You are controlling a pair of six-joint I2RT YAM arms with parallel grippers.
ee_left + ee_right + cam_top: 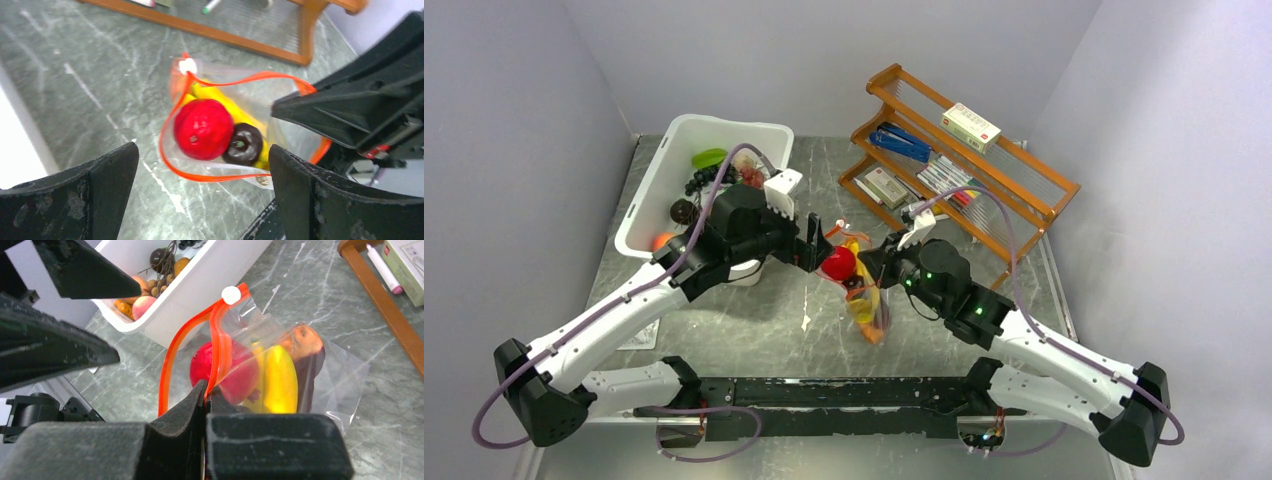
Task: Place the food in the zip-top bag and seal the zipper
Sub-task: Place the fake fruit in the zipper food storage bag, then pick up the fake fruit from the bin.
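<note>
The zip-top bag (871, 305) hangs open in the middle of the table, its orange-red zipper strip (200, 176) forming a loop. My right gripper (207, 391) is shut on the strip's edge and holds the mouth up. The white slider tab (231, 295) is at the strip's far end. Inside the bag are a red round fruit (203, 128), a dark round fruit (243, 144), a yellow banana bunch (280, 380) and a dark orange-rimmed slab (306, 347). My left gripper (201, 162) is open and empty just left of the bag's mouth.
A white bin (656, 190) with several more toy foods stands at the back left, close behind the left arm. A wooden rack (1024, 200) with pens and boxes stands at the back right. A paper sheet (639, 338) lies on the table at the left.
</note>
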